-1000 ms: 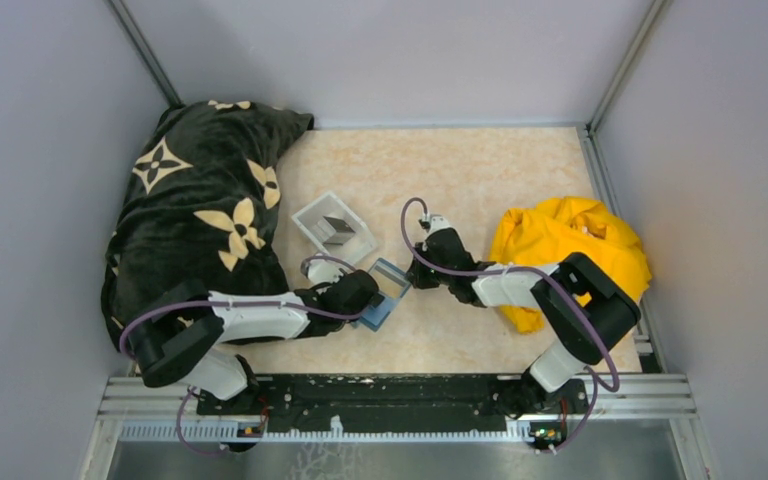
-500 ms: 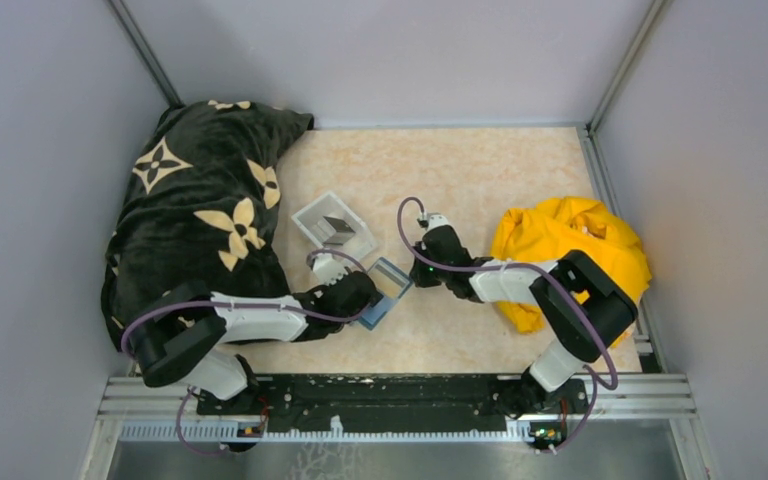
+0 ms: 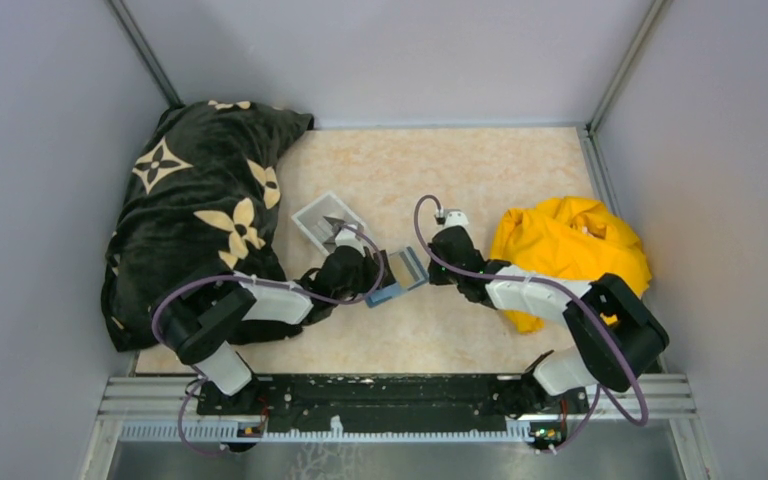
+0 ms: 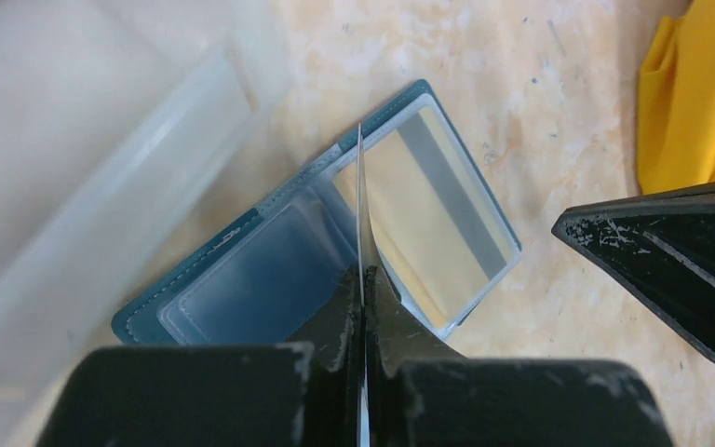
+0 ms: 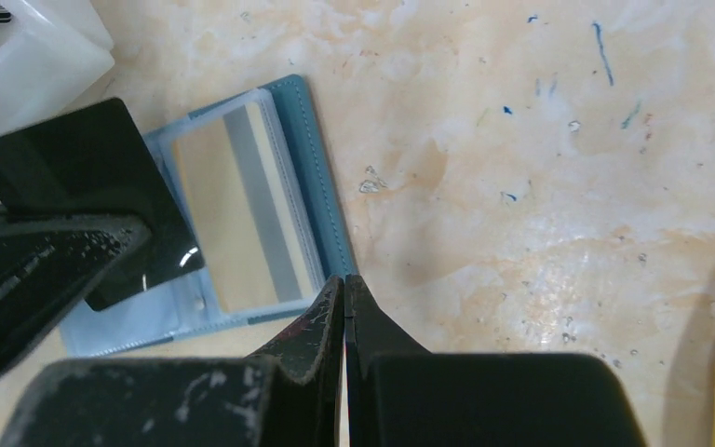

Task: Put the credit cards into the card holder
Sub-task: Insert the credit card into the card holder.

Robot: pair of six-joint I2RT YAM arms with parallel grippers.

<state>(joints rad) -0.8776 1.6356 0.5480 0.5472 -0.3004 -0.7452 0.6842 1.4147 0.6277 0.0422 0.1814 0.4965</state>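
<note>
Step in hand: slotting a 2nd card. Our left claw (image 4: pixel 363 289) pinched a dark grey card (image 5: pixel 84 177) edge-on over the card holder (image 5: pixel 321 177), which lay open on the tabletop (image 5: pixel 540 140) w/ a tan striped card (image 4: pixel 428 219) in its clear sleeve. Right claw (image 5: pixel 344 284) was closed, empty, tips at the holder's teal edge, prob. steadying it. Next, we judged: tilt card flatter, find a free sleeve, slide in. No legible text.
</note>
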